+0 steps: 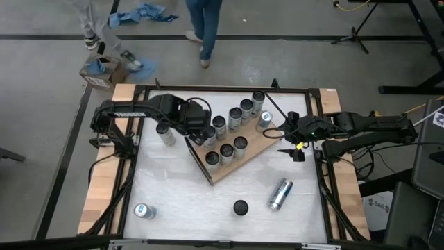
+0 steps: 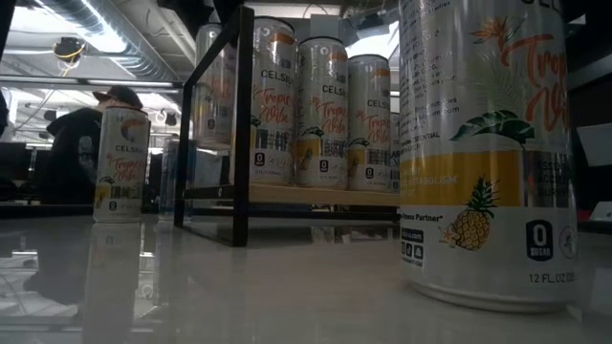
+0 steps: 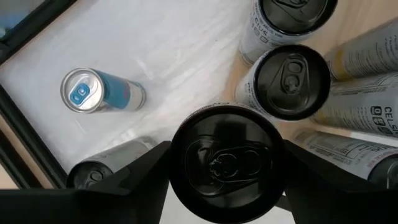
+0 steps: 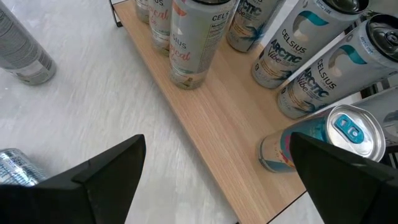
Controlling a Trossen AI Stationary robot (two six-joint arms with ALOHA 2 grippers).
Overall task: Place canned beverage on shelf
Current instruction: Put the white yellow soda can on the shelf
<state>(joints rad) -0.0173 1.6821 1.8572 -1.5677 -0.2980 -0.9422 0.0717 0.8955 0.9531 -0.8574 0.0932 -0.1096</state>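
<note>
The shelf point(image 1: 258, 148) is a light wood board on a black frame point(image 2: 239, 124), lying slantwise mid-table with several upright cans on it. My left gripper point(image 1: 207, 132) hangs over the shelf's left end, shut on a black-topped can point(image 3: 224, 155). That can's base is held clear of the board. My right gripper point(image 1: 295, 144) waits open above the shelf's right end, and nothing is between its fingers point(image 4: 112, 171). A silver-topped can point(image 4: 348, 134) stands on the board there. My left gripper pinches the black-topped can between its two fingers, one on each side of the wall just under the rim point(image 3: 176, 158). The fingers point(image 3: 140, 171) come from above, pointing steeply down. The can stays upright with its top toward the wrist.
On the table are an upright can point(image 1: 165, 133) left of the shelf, a silver-topped blue can point(image 1: 143, 211) near left, a black-topped can point(image 1: 240, 207) near the middle and a can lying on its side point(image 1: 279, 194). People stand beyond the far edge.
</note>
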